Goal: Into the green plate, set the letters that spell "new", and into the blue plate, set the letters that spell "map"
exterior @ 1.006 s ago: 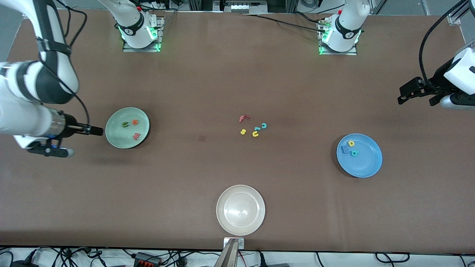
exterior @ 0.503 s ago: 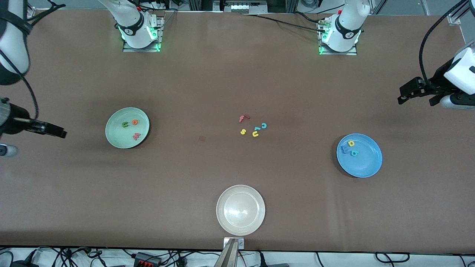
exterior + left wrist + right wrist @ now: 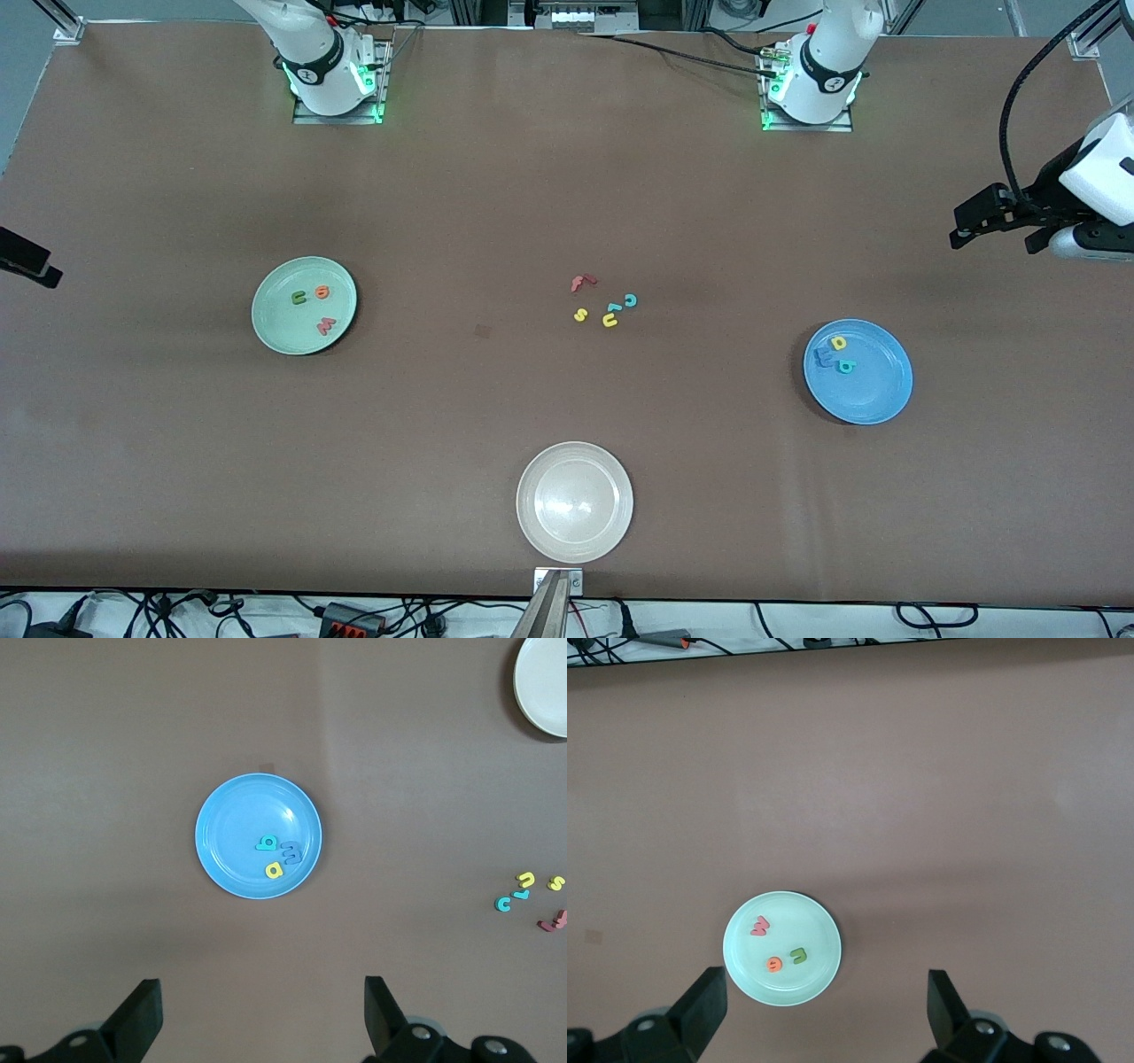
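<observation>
Apparently done: n, e, w [image 3: 326, 326] lie in the green plate [image 3: 275, 332], m, a, p [image 3: 838, 343] in the blue plate [image 3: 877, 399]; left gripper [image 3: 259, 1028] and right gripper [image 3: 824, 1019] hang released, needing only to park.

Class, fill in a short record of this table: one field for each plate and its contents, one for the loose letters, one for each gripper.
green plate: dark green n, orange e, red-pink w
blue plate: blue m, yellow a, teal p
cream-white plate: nothing in it
loose letters: mid-table cluster
left gripper: open, holds nothing
right gripper: open, high above the green plate
</observation>
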Controlling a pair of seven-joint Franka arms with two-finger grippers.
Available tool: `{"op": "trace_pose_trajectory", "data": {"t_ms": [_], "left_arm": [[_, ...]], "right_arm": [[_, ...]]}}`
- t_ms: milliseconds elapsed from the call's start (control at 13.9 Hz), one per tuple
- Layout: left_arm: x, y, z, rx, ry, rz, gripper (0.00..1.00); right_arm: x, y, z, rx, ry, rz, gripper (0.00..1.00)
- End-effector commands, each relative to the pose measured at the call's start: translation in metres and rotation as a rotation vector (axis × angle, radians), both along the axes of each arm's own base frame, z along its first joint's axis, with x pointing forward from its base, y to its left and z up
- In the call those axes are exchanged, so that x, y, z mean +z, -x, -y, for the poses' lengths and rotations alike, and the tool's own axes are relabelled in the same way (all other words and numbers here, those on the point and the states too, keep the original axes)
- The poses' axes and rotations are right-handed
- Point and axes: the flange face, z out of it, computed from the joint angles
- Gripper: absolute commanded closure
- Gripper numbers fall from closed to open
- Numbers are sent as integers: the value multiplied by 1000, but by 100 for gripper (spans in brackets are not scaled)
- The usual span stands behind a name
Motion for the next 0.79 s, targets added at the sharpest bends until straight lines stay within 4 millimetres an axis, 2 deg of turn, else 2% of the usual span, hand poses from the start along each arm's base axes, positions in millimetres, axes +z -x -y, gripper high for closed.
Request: {"op": "trace_pose_trajectory", "data": {"t_ms": [0,144,431,718], "left_arm": [[5,0,-1,-21,7,-4,0],[5,0,-1,-21,7,-4,0],[5,0,-2,-21,8,-4,0],[5,0,-2,-21,7,-4,0]], "right_arm": [[-7,8,-5,15,-23,-62,0],[-16,19,-7,14,-21,-106,0],[-27,48,-8,8,-24,-70,0],[-25,51,-9,12,-25,-76,0]]}}
